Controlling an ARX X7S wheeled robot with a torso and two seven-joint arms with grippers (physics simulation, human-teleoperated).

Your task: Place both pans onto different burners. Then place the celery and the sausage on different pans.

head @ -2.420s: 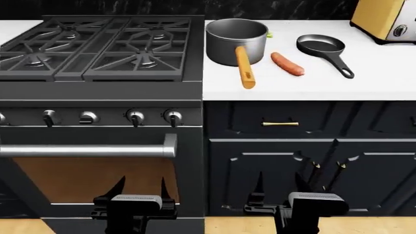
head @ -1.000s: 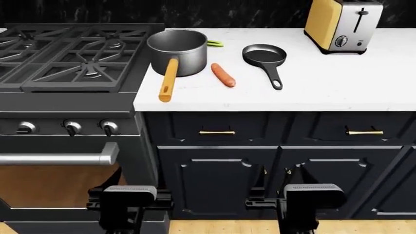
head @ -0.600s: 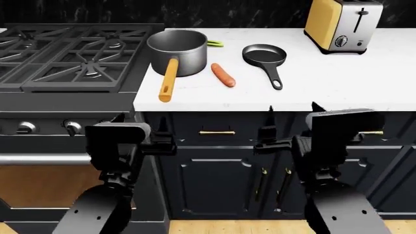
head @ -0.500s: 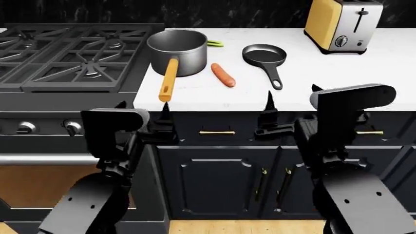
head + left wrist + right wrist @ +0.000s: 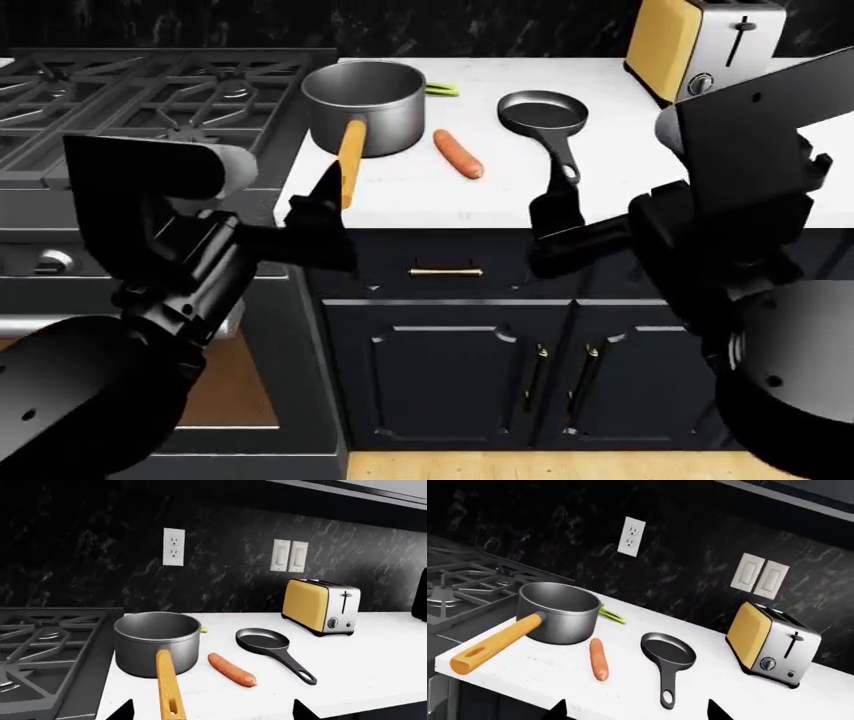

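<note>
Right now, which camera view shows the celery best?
The right wrist view: the celery sticks out as a green stalk behind the saucepan, on the white counter. The head view shows a shorter green piece; the left wrist view only a sliver at the pan's rim.

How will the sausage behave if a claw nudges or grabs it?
The sausage is a smooth cylinder with rounded ends lying free on the white counter, so it will probably roll if pushed sideways. Its glossy skin may slip; gripping across the middle seems safest.
</note>
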